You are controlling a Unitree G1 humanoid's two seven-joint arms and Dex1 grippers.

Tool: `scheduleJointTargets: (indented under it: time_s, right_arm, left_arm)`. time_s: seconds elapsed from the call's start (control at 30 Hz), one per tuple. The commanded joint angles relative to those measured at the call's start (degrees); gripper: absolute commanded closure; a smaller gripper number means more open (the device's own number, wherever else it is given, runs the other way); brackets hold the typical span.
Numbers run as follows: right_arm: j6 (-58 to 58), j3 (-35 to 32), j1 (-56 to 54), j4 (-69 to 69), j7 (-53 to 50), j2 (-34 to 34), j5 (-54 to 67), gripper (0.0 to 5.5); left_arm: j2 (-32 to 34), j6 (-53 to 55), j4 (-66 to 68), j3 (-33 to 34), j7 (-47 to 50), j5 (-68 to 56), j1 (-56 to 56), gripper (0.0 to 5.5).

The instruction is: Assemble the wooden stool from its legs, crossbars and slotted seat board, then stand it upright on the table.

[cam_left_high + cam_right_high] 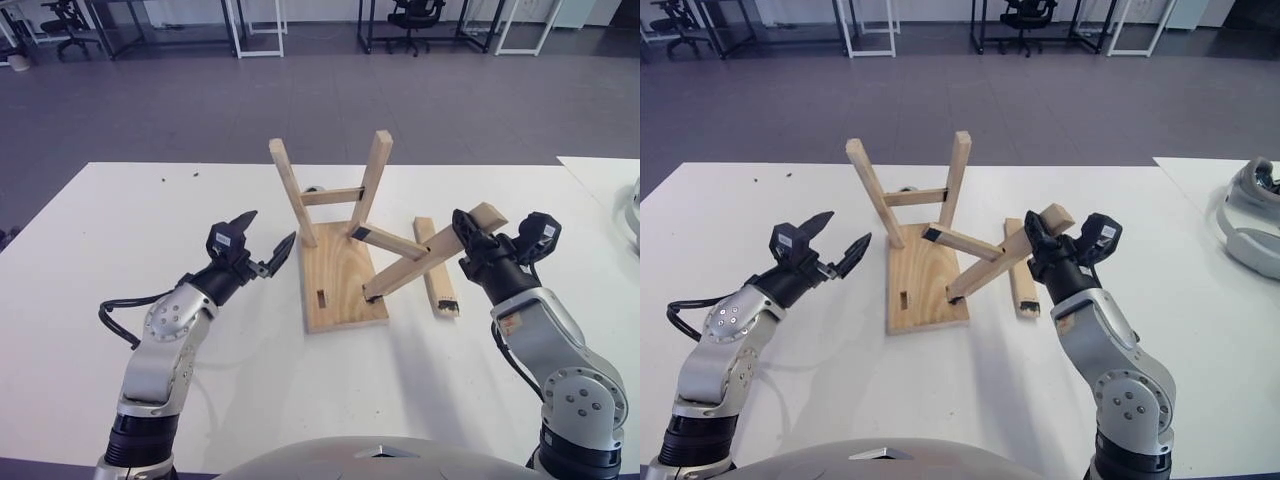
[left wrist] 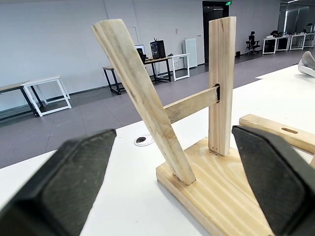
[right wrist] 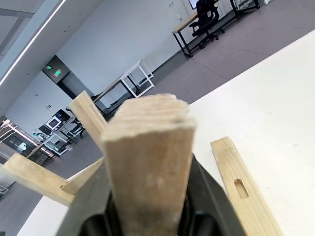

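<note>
The slotted seat board (image 1: 338, 283) lies flat on the white table (image 1: 100, 230). Two legs (image 1: 292, 192) (image 1: 370, 184) stand in it, joined by a crossbar (image 1: 331, 196). A third leg (image 1: 432, 254) leans with its lower end in the board's slot, a crossbar (image 1: 388, 240) jutting from it. My right gripper (image 1: 472, 243) is shut on that leg's upper end. Another leg (image 1: 435, 267) lies flat on the table beside the board. To the left of the board my left gripper (image 1: 266, 243) hovers open, holding nothing.
A headset (image 1: 1252, 215) rests on the adjoining table at far right. A small round grommet (image 2: 141, 140) sits in the table behind the stool. Bare tabletop spreads left and in front of the board. Desks and chairs stand far behind.
</note>
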Motion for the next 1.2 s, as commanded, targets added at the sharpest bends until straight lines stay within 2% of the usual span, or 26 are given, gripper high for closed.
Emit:
scheduleJointTargets:
  time_s: [0.03,0.17,0.3,0.5,0.67,0.77,0.93,0.97,1.13,1.2]
  right_arm:
    - [3.4,1.1,2.0,1.3,0.2,-3.4,-1.7,4.46]
    - [8.3,5.0,-1.9,-1.1,-1.3,-10.1,-8.6,4.44]
    - [12.3,10.2,-5.0,-1.2,-2.0,-11.5,-12.3,4.44]
    - [12.8,18.7,4.9,2.2,5.8,-16.8,-22.9,4.43]
    - [11.7,22.5,8.2,1.4,6.8,-14.0,-26.2,4.43]
    - [8.0,19.3,8.2,3.8,8.7,-11.5,-26.4,4.43]
    - [2.4,13.5,-1.4,-0.5,13.1,-8.4,-24.2,4.43]
    - [1.7,12.3,-3.3,-1.2,13.6,-7.5,-23.0,4.08]
    - [-2.3,5.6,-9.8,-2.9,18.1,-6.6,-19.2,3.00]
    - [-3.9,-0.5,-13.9,-2.7,19.8,-8.1,-12.2,2.68]
  left_arm:
    - [-0.3,-0.7,0.5,-0.3,0.7,1.2,1.1,1.17]
    - [-0.2,-0.8,0.1,-0.8,0.7,2.3,1.6,1.17]
    - [0.0,-0.6,-0.3,-1.5,0.7,3.4,1.4,1.17]
    - [0.3,-0.1,-0.9,-2.2,0.7,4.3,0.6,1.17]
    - [0.2,0.6,-1.9,-3.1,1.0,5.0,-0.2,1.17]
    - [0.2,0.6,-1.7,-3.0,1.2,5.0,-0.2,1.17]
    - [0.0,0.1,-0.9,-2.6,1.6,4.8,-0.5,1.17]
    - [-0.2,0.0,-0.8,-2.6,1.7,4.8,-0.7,1.17]
    - [-0.9,-1.2,0.6,-2.4,2.6,5.2,-1.3,1.17]
    - [-1.1,-1.7,0.9,-2.2,2.9,5.4,-1.1,1.17]
